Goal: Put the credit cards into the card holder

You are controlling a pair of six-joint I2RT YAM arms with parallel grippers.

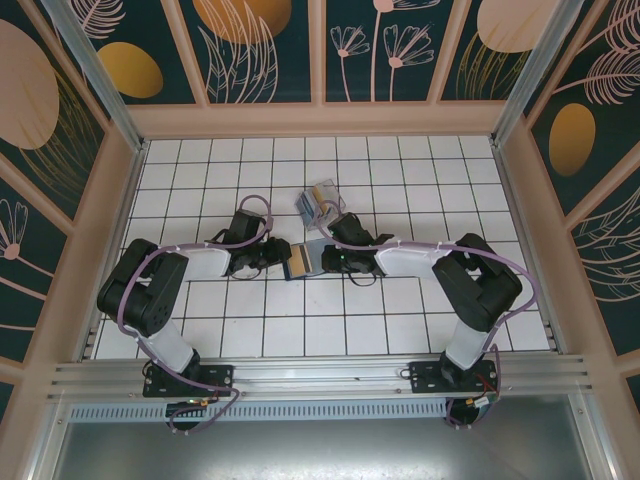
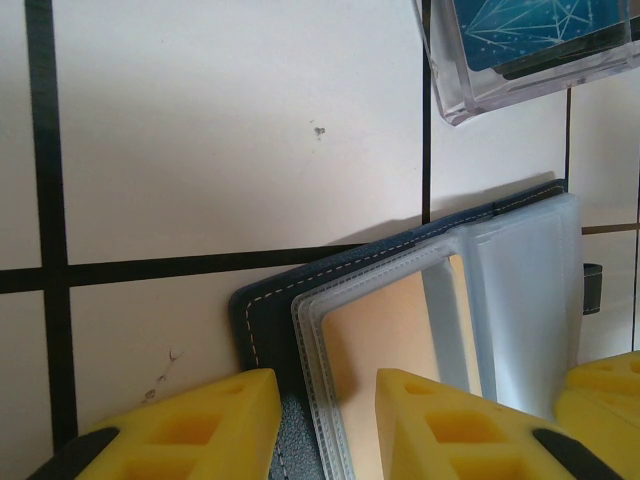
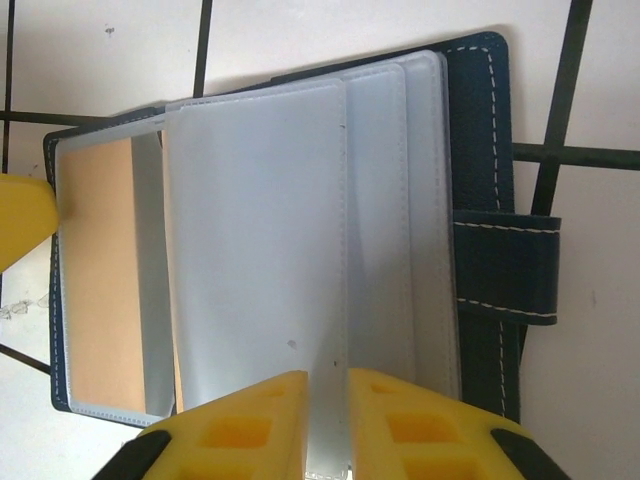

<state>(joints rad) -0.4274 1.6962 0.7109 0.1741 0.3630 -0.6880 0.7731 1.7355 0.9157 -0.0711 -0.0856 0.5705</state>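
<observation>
A tan-gold credit card (image 2: pixel 385 330) (image 3: pixel 95 270) lies in a clear sleeve of the open dark blue wallet (image 1: pixel 300 262) (image 2: pixel 262 320) (image 3: pixel 480 150). The clear card holder (image 1: pixel 320 203) (image 2: pixel 520 70) stands just beyond the wallet with a blue line-patterned card (image 2: pixel 530 30) in it. My left gripper (image 1: pixel 277 253) (image 2: pixel 325 385) is open, its jaws straddling the wallet's corner, one over the tan card. My right gripper (image 1: pixel 326 262) (image 3: pixel 327 385) is slightly open over the edge of a frosted wallet sleeve (image 3: pixel 260 230). I cannot tell whether that sleeve holds a card.
White tiled table (image 1: pixel 420 180) with dark grout lines, walled on three sides. The wallet's strap (image 3: pixel 505 265) sticks out on the far side from the tan card. One left finger (image 3: pixel 20 220) touches the wallet's edge in the right wrist view.
</observation>
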